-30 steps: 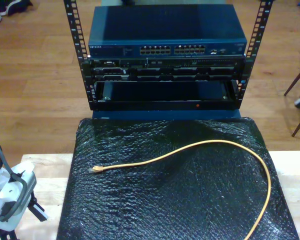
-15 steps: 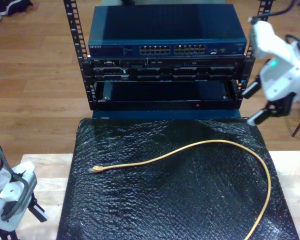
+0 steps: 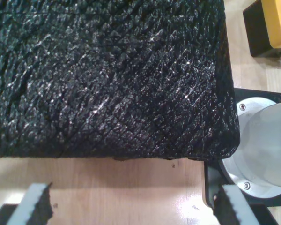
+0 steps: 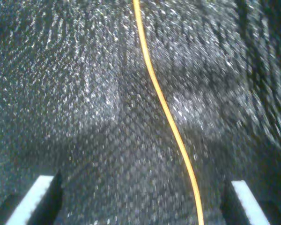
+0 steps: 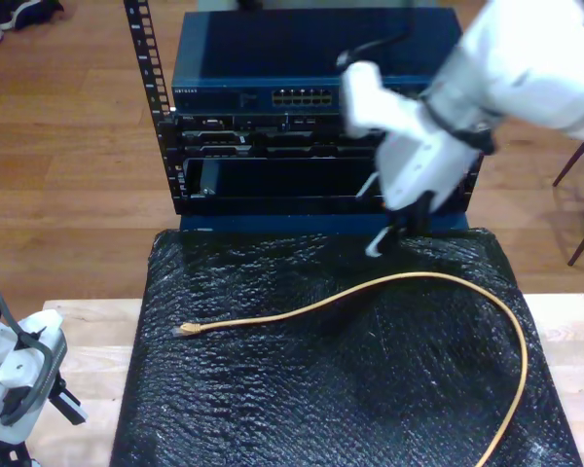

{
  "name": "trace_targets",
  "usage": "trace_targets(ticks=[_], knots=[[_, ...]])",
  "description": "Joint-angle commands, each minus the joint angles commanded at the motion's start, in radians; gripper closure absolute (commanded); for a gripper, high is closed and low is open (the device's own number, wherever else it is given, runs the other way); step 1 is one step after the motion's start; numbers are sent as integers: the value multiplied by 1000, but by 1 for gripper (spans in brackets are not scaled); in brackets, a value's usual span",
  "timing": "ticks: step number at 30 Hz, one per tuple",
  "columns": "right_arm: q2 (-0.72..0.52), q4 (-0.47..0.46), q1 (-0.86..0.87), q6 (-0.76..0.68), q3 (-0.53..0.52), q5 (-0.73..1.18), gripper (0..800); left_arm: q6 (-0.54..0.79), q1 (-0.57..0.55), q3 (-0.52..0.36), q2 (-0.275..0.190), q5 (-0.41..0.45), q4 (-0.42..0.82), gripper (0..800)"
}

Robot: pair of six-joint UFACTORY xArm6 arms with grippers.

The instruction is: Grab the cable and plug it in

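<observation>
The cable (image 4: 166, 112) is seen running lengthwise between the spread jaws of the second tool (image 4: 145, 199), nearer than the first tool (image 3: 131, 206), also spread.

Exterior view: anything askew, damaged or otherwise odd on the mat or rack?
Nothing stands out. The yellow network cable lies loose in an arc on the black mat, its plug not yet in the switch. My second gripper hovers open above the cable.

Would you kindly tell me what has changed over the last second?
My second gripper swung in from the exterior view's right to hover, open, over the cable near the rack. Nothing is grasped. The cable, mat and my first gripper stayed put.
</observation>
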State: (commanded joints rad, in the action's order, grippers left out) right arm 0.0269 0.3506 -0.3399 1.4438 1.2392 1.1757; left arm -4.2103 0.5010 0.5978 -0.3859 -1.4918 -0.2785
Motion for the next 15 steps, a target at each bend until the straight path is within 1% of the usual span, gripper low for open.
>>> trace_targets(ticks=[3,6,9,15], knots=[[34,-66,-58,-51,31,-11,6,0,2,0,-2,0,2,0],[68,-110,-114,-106,51,-25,4,-5,2,8,-2,0,2,0],[87,-127,-147,-172,55,-40,6,-14,2,18,-2,0,2,0],[127,-155,-232,-250,57,-89,8,-48,32,21,0,0,2,0]])
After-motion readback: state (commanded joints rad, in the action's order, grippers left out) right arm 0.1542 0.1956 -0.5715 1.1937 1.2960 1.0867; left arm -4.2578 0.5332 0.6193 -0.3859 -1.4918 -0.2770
